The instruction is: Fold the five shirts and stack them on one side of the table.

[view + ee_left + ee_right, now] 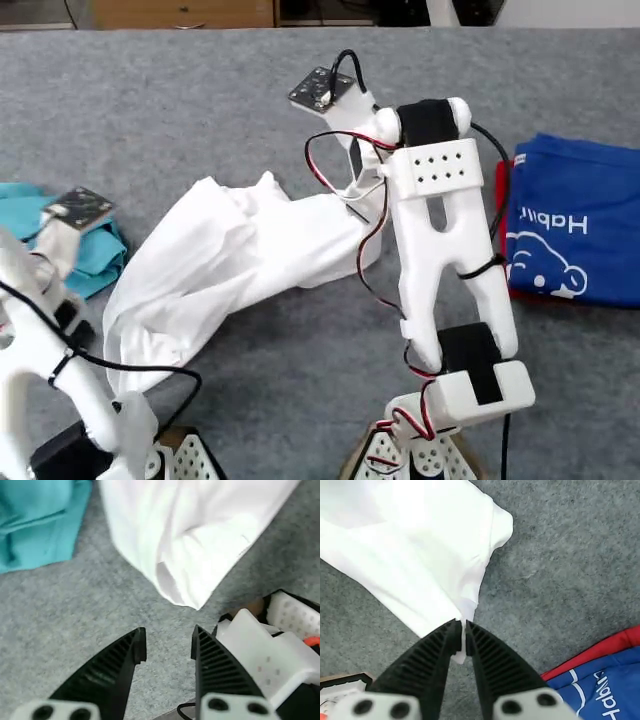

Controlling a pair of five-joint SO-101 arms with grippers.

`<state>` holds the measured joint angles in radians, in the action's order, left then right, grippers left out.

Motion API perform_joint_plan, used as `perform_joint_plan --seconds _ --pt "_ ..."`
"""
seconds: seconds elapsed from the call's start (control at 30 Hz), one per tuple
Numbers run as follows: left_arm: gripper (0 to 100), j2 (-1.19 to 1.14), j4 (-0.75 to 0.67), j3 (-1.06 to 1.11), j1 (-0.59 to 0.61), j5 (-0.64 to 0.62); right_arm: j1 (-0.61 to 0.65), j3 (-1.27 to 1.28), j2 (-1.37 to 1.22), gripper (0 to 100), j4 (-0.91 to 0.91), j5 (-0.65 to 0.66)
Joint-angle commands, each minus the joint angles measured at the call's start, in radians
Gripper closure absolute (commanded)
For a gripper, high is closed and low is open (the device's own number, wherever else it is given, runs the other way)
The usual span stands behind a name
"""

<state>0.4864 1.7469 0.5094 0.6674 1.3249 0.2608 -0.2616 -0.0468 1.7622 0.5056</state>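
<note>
A crumpled white shirt (230, 265) lies stretched across the middle of the grey table. My right gripper (463, 628) is shut on the white shirt's edge (465, 605) at its right end, below the arm's wrist (355, 160). My left gripper (169, 645) hangs open over bare grey felt, a short way from the white shirt's lower corner (190, 555). A teal shirt (60, 240) lies bunched at the table's left edge, also in the left wrist view (35, 520). A folded blue shirt (575, 230) rests on a red one (502, 200) at the right.
The right arm's white link (445, 240) stands between the white shirt and the blue stack. The left arm (45, 340) rises at the front left corner. The arm bases (400, 450) sit at the front edge. A wooden cabinet (180, 12) stands behind the table.
</note>
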Motion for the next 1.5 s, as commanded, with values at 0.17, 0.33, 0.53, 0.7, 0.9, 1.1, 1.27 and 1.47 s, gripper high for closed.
perform_joint_plan --seconds 0.17,0.33,0.53,0.7,0.9,1.1,1.27,1.47 --pt "84 0.025 0.014 0.183 -0.173 0.011 -0.018 0.002 0.048 99.7 -0.003 0.003" --pt "84 0.024 0.011 0.265 -0.255 0.011 -0.019 -0.001 0.005 99.7 -0.002 -0.008" --pt "84 0.015 -0.176 0.342 -0.259 0.003 -0.015 -0.007 -0.008 99.7 -0.002 -0.026" --pt "84 0.015 -0.299 0.431 -0.250 0.009 -0.016 -0.007 -0.007 99.7 -0.002 -0.026" --pt "84 0.013 -0.483 0.522 -0.216 0.003 -0.016 -0.007 -0.002 99.7 0.005 -0.026" --pt "86 0.013 -0.511 0.542 -0.206 0.000 -0.021 -0.036 0.022 99.7 0.020 -0.025" --pt "98 0.024 -0.505 0.497 -0.203 -0.080 -0.018 -0.090 0.094 99.7 0.020 -0.023" --pt "98 0.025 -0.318 0.150 -0.215 -0.293 -0.021 -0.206 0.191 99.7 0.020 -0.023"
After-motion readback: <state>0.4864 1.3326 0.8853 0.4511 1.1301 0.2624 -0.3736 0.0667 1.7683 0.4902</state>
